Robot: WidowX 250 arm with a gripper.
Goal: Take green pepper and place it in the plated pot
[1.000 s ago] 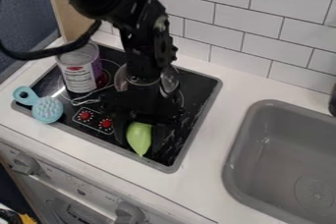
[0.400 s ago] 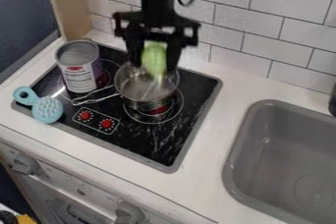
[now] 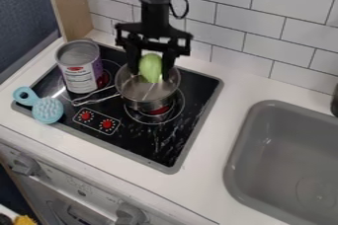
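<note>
Green pepper clamped above the metal pot

The fingers (image 3: 133, 61) are clamped on the green pepper (image 3: 150, 67), one on each side, and hang downward. The pepper lies between them, its lower end projecting below their grip, over the opening of the metal pot (image 3: 147, 104). Whether it touches the pot's inner wall cannot be told. The step in hand is judged to be the lowering and release. Good practice: centre the pepper over the opening, descend straight until its lower end is well within the walls, then part the fingers gently and evenly, and lift vertically. Released too near the rim, the pepper could tip outward; a finger pressed against the wall could push the light-looking pot askew.

Containers. The pot stands below the fingers on the black cooktop (image 3: 158, 145), its wire handle (image 3: 97, 100) extending to the view's left; apart from reflections, its contents cannot be made out. To the left of the fingers, the large can (image 3: 80, 78) stands upright, also on the cooktop; whether its top is open is uncertain. Well to the right of and nearer the viewer than the fingers, the grey sink (image 3: 284, 125) is set into the white bench (image 3: 214, 105), with a round drain (image 3: 316, 192) in its floor.
</note>
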